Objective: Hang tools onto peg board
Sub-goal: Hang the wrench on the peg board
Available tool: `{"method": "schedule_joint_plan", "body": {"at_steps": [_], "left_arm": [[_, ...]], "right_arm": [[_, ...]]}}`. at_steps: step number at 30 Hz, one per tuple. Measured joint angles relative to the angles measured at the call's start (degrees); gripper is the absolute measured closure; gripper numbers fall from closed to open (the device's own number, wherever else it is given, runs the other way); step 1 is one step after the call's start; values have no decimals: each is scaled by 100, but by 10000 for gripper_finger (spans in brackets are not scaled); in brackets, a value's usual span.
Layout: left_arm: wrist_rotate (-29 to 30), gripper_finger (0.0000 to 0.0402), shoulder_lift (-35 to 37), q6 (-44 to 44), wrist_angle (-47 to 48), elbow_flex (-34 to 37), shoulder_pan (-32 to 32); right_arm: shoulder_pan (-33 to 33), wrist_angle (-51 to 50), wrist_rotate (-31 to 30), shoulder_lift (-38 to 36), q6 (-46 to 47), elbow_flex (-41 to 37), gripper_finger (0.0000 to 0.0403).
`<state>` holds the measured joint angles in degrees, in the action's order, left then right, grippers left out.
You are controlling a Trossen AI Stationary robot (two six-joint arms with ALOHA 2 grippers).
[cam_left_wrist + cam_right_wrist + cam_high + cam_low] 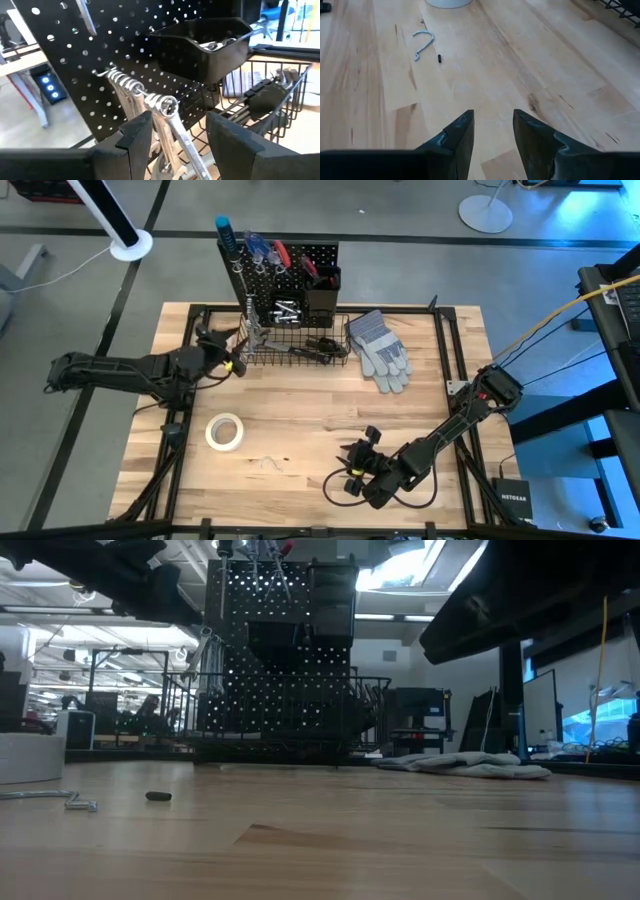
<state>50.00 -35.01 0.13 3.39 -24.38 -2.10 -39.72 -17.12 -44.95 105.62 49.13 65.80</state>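
On the peg board's (pixel 75 65) silver hook (pixel 117 80): several silver wrenches (pixel 170 125) threaded by their ring ends, shanks hanging down across the perforated face, so stored by gravity alone; outermost ring sitting near the hook's tip, hence probably the one most recently hung, though contact with the fingers cannot be told. Just short of that wrench: left gripper (pixel 175 145), fingers apart and straddling the shank, nothing visibly clamped; spacing consistent with letting go rather than holding. Beside the hook, on the same panel: black box bin (pixel 205 47) with small metal parts inside, placed high to keep loose pieces off the table; below it, black wire basket (pixel 300 340) at the board's base, catching longer tools laid flat. Higher on the panel, seen from above: red- and blue-handled screwdrivers (pixel 268 252), already stowed. Outward on the wooden table (pixel 300 410): grey work gloves (pixel 382 350) just beside the basket, not part of the job; white tape roll (pixel 225 431) lying flat, well apart from the board, apparently yet to be hung; near it a loose silver hook (pixel 422 42) and a small dark bit (pixel 440 58). At the table's near edge: right gripper (pixel 492 140), fingers parted and empty, pointed down at bare wood, waiting clear of the left arm's reach.
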Motion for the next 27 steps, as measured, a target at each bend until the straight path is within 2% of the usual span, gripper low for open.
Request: {"method": "schedule_joint_plan", "body": {"at_steps": [8, 14, 27], "left_arm": [[-30, 227, 1, 39, -94, 0, -263], [-405, 227, 0, 187, -265, 1, -459], [-671, 227, -147, 498, -292, 4, -1000]], "right_arm": [[0, -313, -26, 0, -7, 0, 260], [2, -505, -79, 0, -9, 0, 260], [2, -692, -201, 2, -12, 0, 260]]}}
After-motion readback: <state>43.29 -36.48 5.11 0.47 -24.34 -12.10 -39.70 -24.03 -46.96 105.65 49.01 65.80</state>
